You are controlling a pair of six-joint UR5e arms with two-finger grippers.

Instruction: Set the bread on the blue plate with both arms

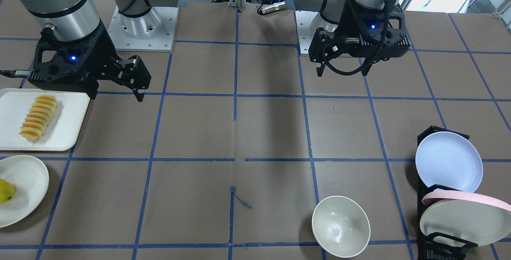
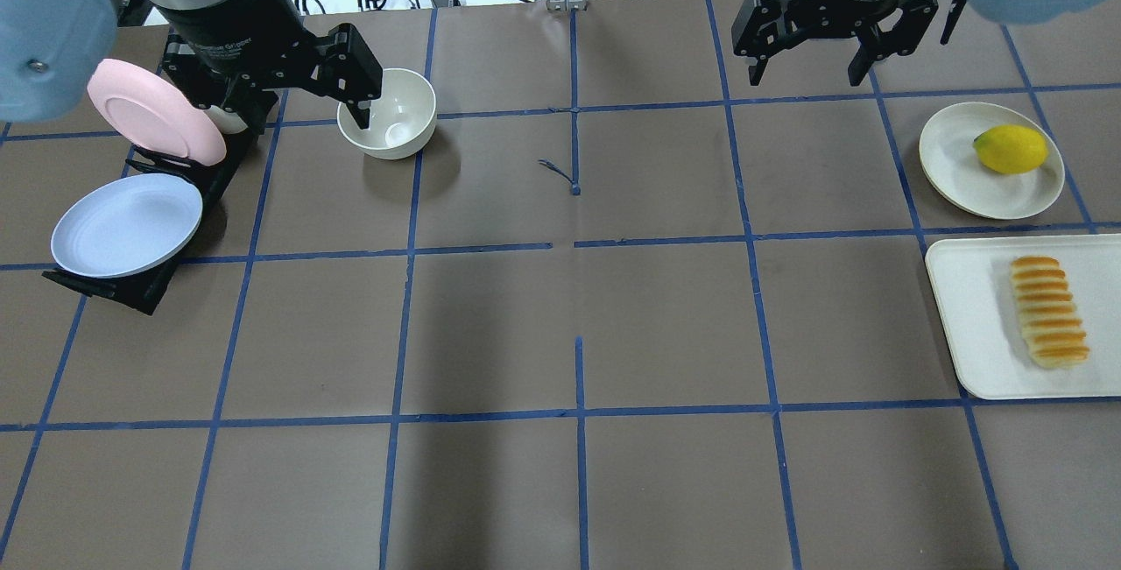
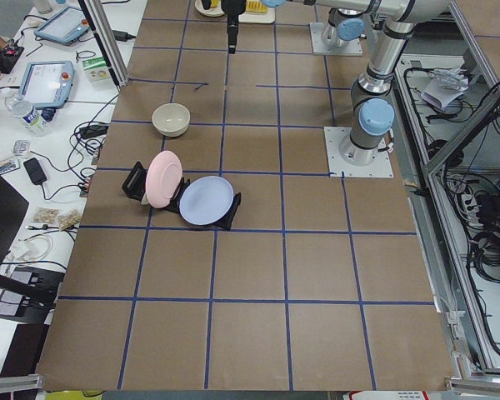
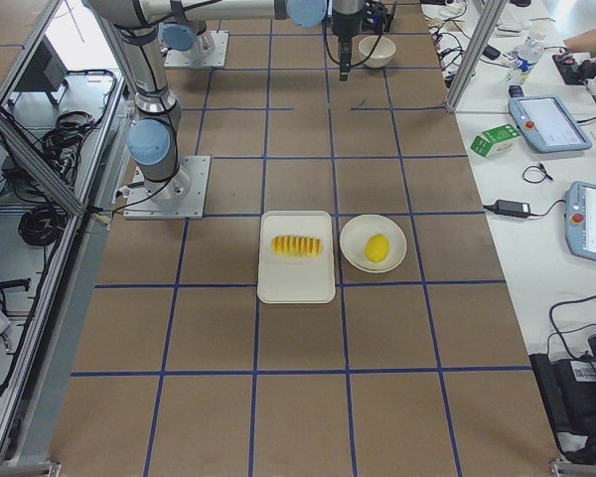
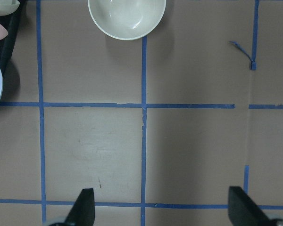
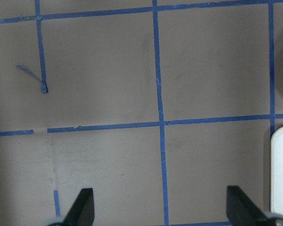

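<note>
- The bread (image 2: 1049,312), a long loaf of ridged yellow-orange slices with browned tops, lies nearest on your right. It rests crosswise on a white rectangular tray (image 2: 963,325) well in from the edge of the brown, blue-taped desk (image 2: 578,334).
- The round, pale blue plate (image 2: 123,224) is well apart from the bread, on the far left of the desk. It leans tilted in a black wire rack (image 2: 149,288), just in front of a pink plate (image 2: 153,110).
- Farther back, a yellow lemon (image 2: 1010,150) sits on a small cream plate (image 2: 950,158), and a cream-white bowl (image 2: 394,119) stands near the rack. Neither belongs to the task.
- Farthest off, the left hand (image 1: 341,68) and the right hand (image 2: 803,71) hang above the desk. Both have their fingers spread wide and carry nothing.
- Nothing looks started. You likely want the left hand to lift the blue plate by its upper rim without clipping the pink one.
- Lay the blue plate flat near the middle of the desk.
- Take the bread across its narrow width, near mid-length, so it rides level, and squeeze gently because it looks soft.
</note>
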